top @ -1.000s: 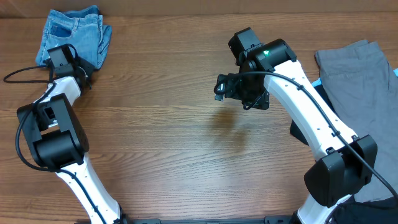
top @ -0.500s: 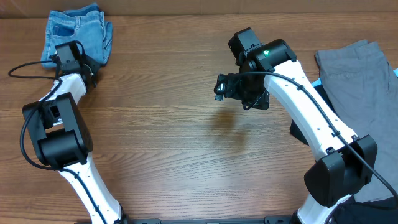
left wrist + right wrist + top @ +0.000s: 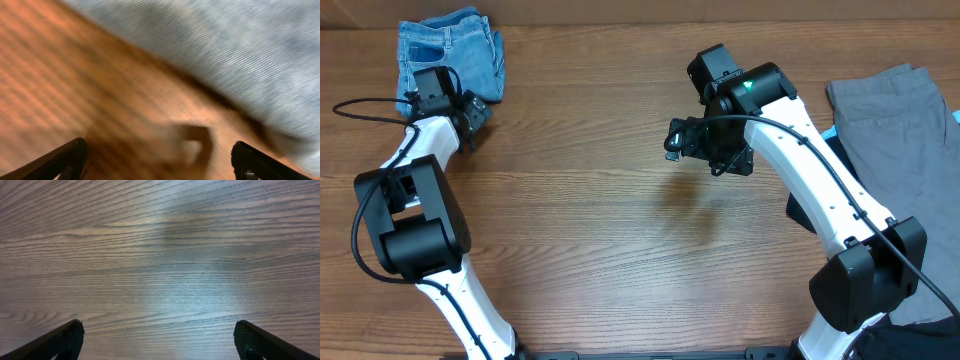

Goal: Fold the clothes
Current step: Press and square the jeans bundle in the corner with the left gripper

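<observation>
Light blue jeans [image 3: 450,55] bundled small at the far-left corner of the table [image 3: 600,260], a stitched pocket showing on top. Left gripper [image 3: 470,112] just inside that corner, at the bundle's near edge. Jaws spread wide, clamping nothing: only bare wood between them in the wrist view, blurred denim [image 3: 240,55] just beyond. Right gripper [image 3: 680,138] above the table's middle, a little toward the far side, likewise spread wide and empty over plain wood grain.

Probably a finished fold, set down and let go, with the next garment to fetch.

Possible trouble from here:
- Catching the bundle's near edge with a finger on pulling away from so close, dragging a layer loose and undoing the fold.
- Nudging the bundle over the table's far-left corner, given so little margin there.
- At the table's right edge, lifting two layers at once, with the grey garment [image 3: 900,130] lying over something dark [image 3: 798,212] and a sliver of pale blue showing between. Nature of that sliver impossible to tell.
- Grabbing only the top fold of the grey cloth and leaving it twisted rather than flat.

Counted: two arms, two grippers, both empty. One pair of jeans. One grey garment. One dark garment, mostly hidden under the right arm.
</observation>
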`<control>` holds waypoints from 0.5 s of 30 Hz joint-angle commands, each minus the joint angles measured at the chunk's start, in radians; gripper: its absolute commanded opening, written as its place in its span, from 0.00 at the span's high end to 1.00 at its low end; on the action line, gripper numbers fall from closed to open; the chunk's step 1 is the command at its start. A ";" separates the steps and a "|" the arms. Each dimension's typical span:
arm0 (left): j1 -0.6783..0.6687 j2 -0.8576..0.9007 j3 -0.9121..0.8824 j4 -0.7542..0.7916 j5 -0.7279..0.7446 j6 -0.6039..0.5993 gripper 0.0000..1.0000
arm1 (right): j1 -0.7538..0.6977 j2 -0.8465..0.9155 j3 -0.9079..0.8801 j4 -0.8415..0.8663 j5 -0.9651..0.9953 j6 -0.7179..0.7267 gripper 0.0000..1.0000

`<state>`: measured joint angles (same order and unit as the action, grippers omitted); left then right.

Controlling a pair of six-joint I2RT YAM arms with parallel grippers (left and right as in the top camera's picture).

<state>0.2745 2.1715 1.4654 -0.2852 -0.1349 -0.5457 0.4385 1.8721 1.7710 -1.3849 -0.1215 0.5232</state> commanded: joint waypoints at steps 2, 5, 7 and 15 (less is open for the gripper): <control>-0.003 -0.070 -0.028 -0.013 -0.058 0.053 0.13 | -0.002 -0.017 0.015 0.003 0.016 0.001 0.00; 0.005 -0.075 -0.028 -0.005 -0.058 0.053 0.47 | -0.002 -0.017 0.015 0.002 0.016 0.001 0.00; 0.010 -0.065 -0.028 0.002 -0.057 0.053 0.68 | -0.002 -0.017 0.015 0.002 0.016 0.001 0.00; 0.024 -0.024 -0.028 0.115 -0.056 0.157 0.78 | -0.002 -0.017 0.015 -0.003 0.016 0.001 0.00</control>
<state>0.2878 2.1448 1.4452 -0.2047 -0.1696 -0.4664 0.4385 1.8721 1.7710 -1.3869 -0.1154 0.5232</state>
